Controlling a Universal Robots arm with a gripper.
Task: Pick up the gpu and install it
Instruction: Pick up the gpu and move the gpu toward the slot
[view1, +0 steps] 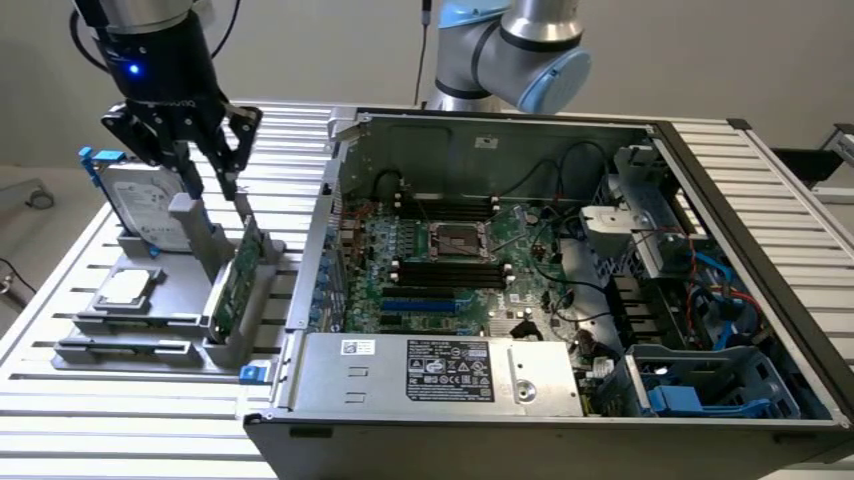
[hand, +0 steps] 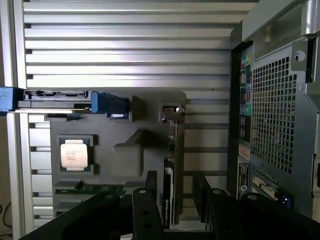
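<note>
Nearest in the exterior view, the open computer case lies on the slatted worktop, with its silver power supply along the front edge. Just beside the case, on the exterior view's left, is a grey holder. In it a square chip lies flat. The gpu stands on its edge in a slot of the holder, on the side closest to the case. Behind the chip, a hard drive in a blue frame stands upright.

The pincer hangs over the far end of the gpu. It is open and it holds nothing. In the wrist view, the thin top edge of the gpu runs between the two black fingers; I cannot tell if they touch it.

Farther back, the motherboard lies inside the case, and behind the case is the arm.
</note>
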